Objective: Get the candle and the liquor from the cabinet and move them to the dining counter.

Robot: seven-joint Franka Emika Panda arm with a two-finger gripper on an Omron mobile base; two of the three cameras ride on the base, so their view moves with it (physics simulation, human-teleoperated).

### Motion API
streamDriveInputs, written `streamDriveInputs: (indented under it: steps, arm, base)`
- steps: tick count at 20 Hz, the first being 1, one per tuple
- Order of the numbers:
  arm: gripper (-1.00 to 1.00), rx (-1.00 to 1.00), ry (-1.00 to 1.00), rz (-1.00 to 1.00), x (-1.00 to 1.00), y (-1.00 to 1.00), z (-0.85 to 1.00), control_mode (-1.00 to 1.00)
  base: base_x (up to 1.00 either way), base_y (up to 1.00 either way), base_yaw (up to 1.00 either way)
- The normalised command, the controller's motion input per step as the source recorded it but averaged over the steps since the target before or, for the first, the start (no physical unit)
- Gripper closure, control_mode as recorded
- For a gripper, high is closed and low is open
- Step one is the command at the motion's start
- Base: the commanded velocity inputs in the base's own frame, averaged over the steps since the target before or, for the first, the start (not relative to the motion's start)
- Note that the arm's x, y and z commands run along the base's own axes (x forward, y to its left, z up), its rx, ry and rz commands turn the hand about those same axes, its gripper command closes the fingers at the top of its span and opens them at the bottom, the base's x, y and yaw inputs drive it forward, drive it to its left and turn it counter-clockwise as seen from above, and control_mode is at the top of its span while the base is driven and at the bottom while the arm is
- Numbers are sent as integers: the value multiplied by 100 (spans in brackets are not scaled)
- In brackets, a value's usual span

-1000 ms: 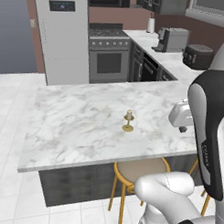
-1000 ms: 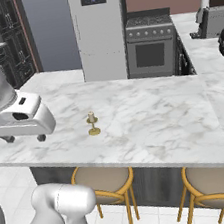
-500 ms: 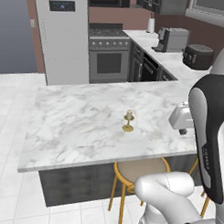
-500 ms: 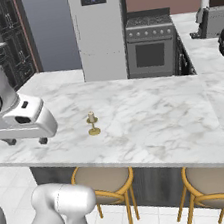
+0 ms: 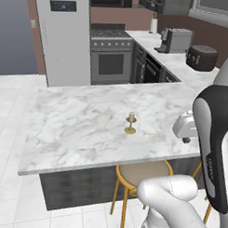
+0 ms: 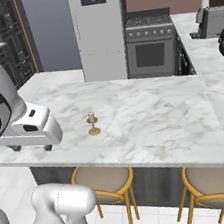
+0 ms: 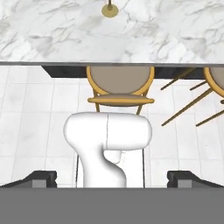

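Cream-white wax on a little gold stick, that's the candle [image 5: 131, 122], and we can see it standing upright on the dining counter [image 5: 78, 128], roughly in the middle of the marble slab and a bit toward the near edge. Nothing is touching it. From our right base camera it sits just beside our hand, but clearly apart from it.

Our gripper [image 7: 112, 176] is spread as wide as it goes, with both dark fingertips [image 7: 40, 177] poking up at the bottom corners of the hand view and nothing between them. The hand camera looks down past the counter edge at a round tan stool [image 7: 119, 83] with a gold frame tucked under the slab, and a second stool [image 6: 222, 183] sits further along the same side. The candle's gold base just peeks in at the top of that view.

Going outward from the island, we've got white floor tiles [image 5: 14, 89] all around it. Behind the slab there's a tall silver fridge [image 5: 62, 37] and a stainless stove [image 5: 111, 55] next to it. Along the right-hand worktop [image 5: 180, 67] we can make out a coffee machine [image 5: 174, 39], a dark toaster-looking appliance [image 5: 202, 57] and a paper towel roll [image 5: 153, 25]. Dark cabinet doors [image 6: 11, 42] show at the far left of the right base view.
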Motion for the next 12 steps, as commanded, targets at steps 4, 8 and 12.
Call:
streamDriveInputs:
  steps: [4, 8, 12]
  arm:
    - [-100, 0, 0, 0, 0, 0, -7, -100]
    - [-100, 0, 0, 0, -1, 0, 0, 100]
    - [-100, 0, 0, 0, 0, 0, 0, 100]
  base:
    - [0, 0, 0]
    - [-19, 11, 0]
    - [-50, 93, 0]
